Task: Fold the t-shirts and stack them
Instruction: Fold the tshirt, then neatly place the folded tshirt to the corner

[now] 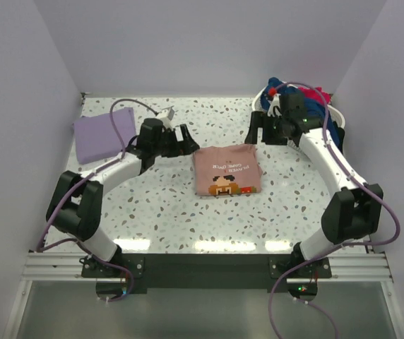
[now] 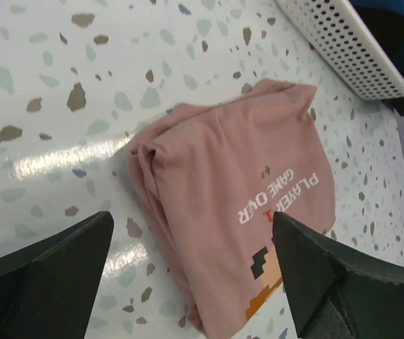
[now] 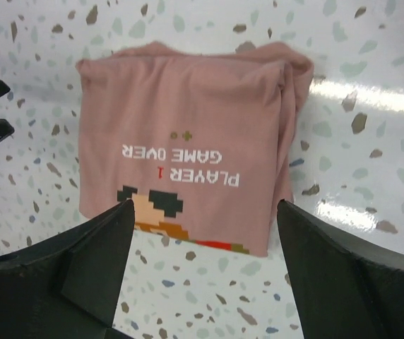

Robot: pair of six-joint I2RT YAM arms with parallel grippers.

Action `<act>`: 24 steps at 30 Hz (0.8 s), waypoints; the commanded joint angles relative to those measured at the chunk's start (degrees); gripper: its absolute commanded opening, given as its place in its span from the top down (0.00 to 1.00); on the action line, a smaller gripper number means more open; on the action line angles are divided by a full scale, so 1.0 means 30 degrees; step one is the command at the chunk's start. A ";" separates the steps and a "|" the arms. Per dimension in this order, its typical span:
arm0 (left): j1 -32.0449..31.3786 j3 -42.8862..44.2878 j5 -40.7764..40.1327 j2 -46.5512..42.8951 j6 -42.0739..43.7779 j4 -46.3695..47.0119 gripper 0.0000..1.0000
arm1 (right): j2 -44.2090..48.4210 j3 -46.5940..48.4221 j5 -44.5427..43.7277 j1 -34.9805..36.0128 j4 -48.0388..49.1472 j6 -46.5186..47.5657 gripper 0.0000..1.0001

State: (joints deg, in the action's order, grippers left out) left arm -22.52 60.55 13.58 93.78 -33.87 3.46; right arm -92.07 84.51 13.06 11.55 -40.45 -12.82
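Folded lavender t-shirt [image 1: 103,134] sits far left, probably the stack's base. Left gripper [image 1: 182,141] is wide open and empty, arm stretched low just left of the folded pink t-shirt [image 1: 227,171] mid-counter [image 1: 159,212]. Right gripper [image 1: 257,134], also spread open, flanks its far-right corner. Red t-shirt [image 1: 313,94] and navy t-shirt [image 1: 333,121] wait in the laundry basket [image 2: 343,42].

Between plain shirt [image 1: 103,133] and basket [image 2: 343,42] lies printed shirt [image 1: 227,170].

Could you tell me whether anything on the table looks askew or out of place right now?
Only small things: the folded pink t-shirt has under-layers peeking unevenly past one side edge, and it lies apart from the lavender t-shirt rather than stacked. Nothing looks spilled or damaged.
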 commanded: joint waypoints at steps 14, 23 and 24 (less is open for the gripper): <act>0.0008 -0.7176 0.4407 -0.1846 -0.2361 0.8042 0.00 | -0.1065 -0.5435 0.1037 -0.0042 0.3667 -0.0385 0.30; -0.0285 -0.7177 0.3442 -0.0147 -0.2626 0.8630 0.00 | -0.3380 -0.5642 0.0453 -0.0042 0.4313 -0.0327 0.36; -0.0343 -0.7293 0.3122 0.0086 -0.2685 0.8659 0.00 | -0.3701 -0.5641 0.0307 -0.0042 0.4254 -0.0298 0.36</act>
State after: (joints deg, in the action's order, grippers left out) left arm -22.92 38.76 24.73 92.42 -41.21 25.71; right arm -102.00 67.37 14.85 11.55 -29.56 -13.85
